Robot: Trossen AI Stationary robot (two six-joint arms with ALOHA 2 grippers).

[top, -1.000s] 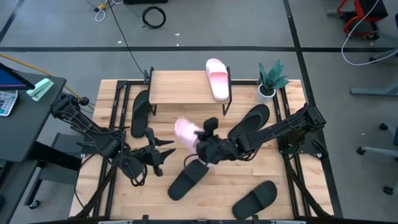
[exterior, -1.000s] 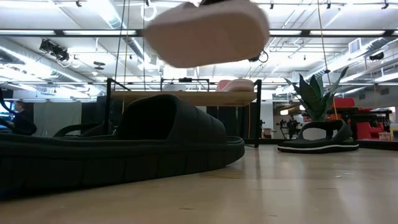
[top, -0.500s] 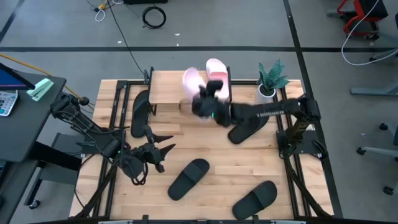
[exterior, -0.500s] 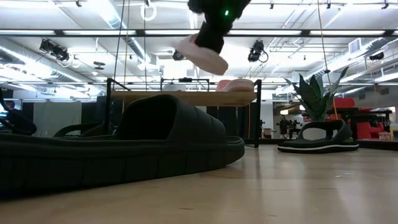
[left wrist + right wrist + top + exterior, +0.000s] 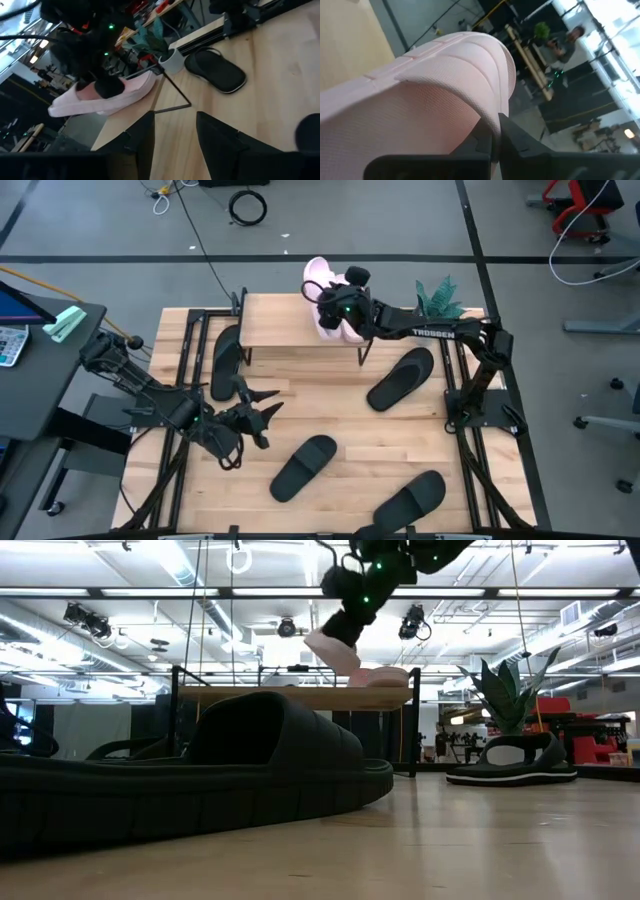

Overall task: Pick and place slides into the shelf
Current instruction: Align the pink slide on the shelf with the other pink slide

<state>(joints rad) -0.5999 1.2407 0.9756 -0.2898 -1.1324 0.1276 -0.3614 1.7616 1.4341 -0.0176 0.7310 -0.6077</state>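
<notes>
High view: right gripper (image 5: 335,302) clamped on pale pink slide (image 5: 318,278), carried from mid-table to shelf (image 5: 290,322) top beside its twin — release next. Left gripper (image 5: 262,412) part-open, empty, waiting.

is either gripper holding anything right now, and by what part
The right gripper holds a pink slide by its strap, above the shelf. The left gripper holds nothing.

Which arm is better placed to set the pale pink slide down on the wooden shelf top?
The right arm. Its right gripper is shut on the pale pink slide, held above the light wooden shelf beside the other pink slide. The left gripper is open and empty, high over the table.
</notes>
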